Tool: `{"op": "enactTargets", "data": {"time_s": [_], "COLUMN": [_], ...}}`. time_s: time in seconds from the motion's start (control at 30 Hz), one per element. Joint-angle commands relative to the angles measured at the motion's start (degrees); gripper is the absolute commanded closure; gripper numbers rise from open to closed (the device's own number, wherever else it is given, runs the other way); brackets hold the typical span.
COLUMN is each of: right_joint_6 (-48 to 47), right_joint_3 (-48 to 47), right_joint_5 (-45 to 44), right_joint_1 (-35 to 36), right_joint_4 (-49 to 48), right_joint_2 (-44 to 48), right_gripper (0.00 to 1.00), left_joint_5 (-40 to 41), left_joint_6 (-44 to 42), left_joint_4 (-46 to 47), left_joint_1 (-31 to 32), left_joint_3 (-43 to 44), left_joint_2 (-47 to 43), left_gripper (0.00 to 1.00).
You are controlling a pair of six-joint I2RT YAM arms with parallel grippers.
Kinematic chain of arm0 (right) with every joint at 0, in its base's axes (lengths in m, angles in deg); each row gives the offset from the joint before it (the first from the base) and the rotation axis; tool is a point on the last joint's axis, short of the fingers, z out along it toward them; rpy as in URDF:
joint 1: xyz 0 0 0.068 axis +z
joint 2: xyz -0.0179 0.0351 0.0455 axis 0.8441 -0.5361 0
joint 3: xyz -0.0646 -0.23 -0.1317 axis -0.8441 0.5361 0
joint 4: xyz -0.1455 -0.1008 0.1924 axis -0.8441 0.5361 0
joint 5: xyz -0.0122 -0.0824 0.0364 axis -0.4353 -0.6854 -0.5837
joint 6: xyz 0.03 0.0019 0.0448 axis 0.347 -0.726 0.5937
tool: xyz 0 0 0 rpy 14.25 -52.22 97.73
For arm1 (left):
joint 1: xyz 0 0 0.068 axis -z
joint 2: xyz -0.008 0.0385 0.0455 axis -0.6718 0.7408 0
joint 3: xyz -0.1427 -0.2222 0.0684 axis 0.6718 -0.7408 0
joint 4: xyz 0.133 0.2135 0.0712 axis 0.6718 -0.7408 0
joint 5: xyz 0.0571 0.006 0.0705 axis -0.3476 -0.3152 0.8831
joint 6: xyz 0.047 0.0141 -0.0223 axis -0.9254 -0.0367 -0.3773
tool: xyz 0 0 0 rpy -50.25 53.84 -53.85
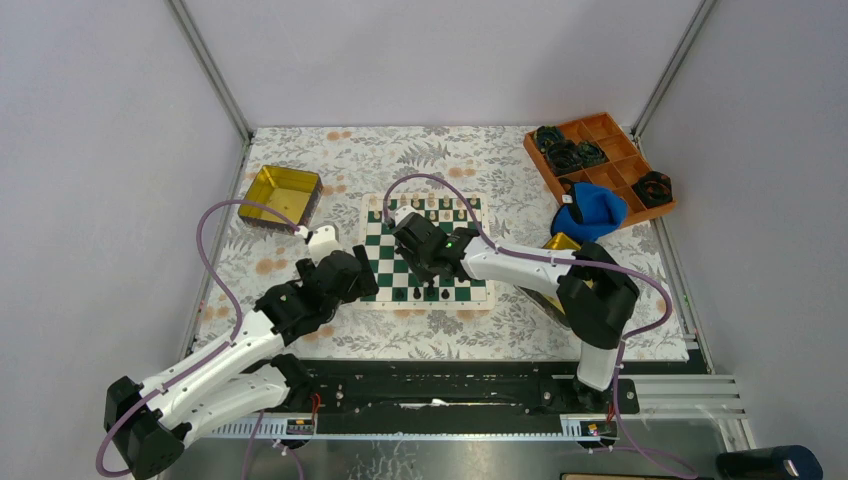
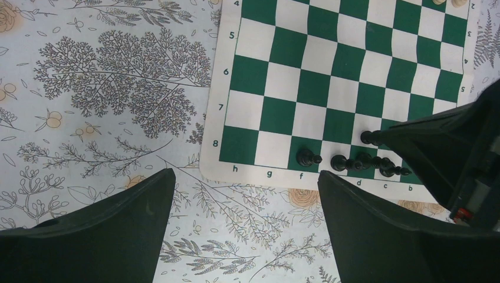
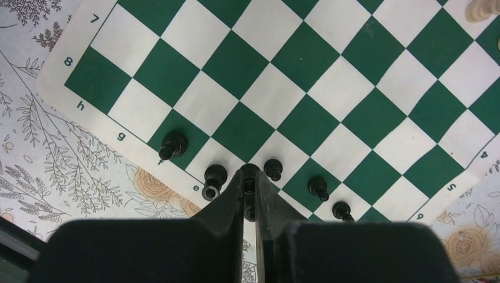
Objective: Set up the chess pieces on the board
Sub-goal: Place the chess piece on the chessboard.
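Observation:
The green-and-white board point(image 1: 385, 250) lies flat at the table's middle. Several black chess pieces point(image 3: 174, 143) stand along its near row, around the e and f marks point(image 2: 306, 157). Cream pieces point(image 1: 430, 205) line the far row, with one at the frame's corner point(image 3: 480, 9). My right gripper point(image 3: 249, 177) is over the near row, shut on nothing, above black pieces point(image 3: 249, 173) that stand close beside one another point(image 3: 273, 169). My left gripper point(image 2: 244, 177) hangs open over the floral cloth just off the board's near left corner point(image 1: 350, 275), holding nothing.
A gold tin point(image 1: 282, 195) sits left of the board. A second gold tin point(image 1: 560, 243) is partly hidden behind the right arm. An orange compartment tray point(image 1: 600, 160) with black rings and a blue object point(image 1: 590, 212) stand at the back right. Metal frame posts edge the table.

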State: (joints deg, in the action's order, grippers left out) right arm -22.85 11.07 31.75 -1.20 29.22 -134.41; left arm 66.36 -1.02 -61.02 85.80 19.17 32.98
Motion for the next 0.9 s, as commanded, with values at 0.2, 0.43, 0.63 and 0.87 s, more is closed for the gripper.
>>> {"op": "enactTargets", "data": {"time_s": [0.2, 0.43, 0.63, 0.87], "right_joint_6": [-2.14, -2.84, -3.47, -3.69], "right_joint_3": [-4.23, -6.04, -7.78, -8.26], "right_joint_5": [0.90, 1.58, 1.26, 0.97], "right_joint_1": [0.50, 0.57, 0.57, 0.57], "right_joint_4": [-2.85, -3.18, -2.89, -2.65], "right_joint_2": [-4.93, -8.63, -11.04, -12.47], "right_gripper": [1.00, 1.00, 1.00, 1.00], "left_joint_5": [2.02, 2.13, 2.11, 1.74], "left_joint_6": [1.00, 1.02, 1.00, 0.83], "left_joint_4": [0.45, 0.46, 0.49, 0.77], "left_joint_1": [-0.44, -0.53, -0.61, -0.66], "left_joint_3": [-0.52, -0.54, -0.43, -0.62], "left_joint_2": [-0.90, -0.82, -0.75, -0.82], "left_gripper": [0.01, 0.01, 0.01, 0.01]}}
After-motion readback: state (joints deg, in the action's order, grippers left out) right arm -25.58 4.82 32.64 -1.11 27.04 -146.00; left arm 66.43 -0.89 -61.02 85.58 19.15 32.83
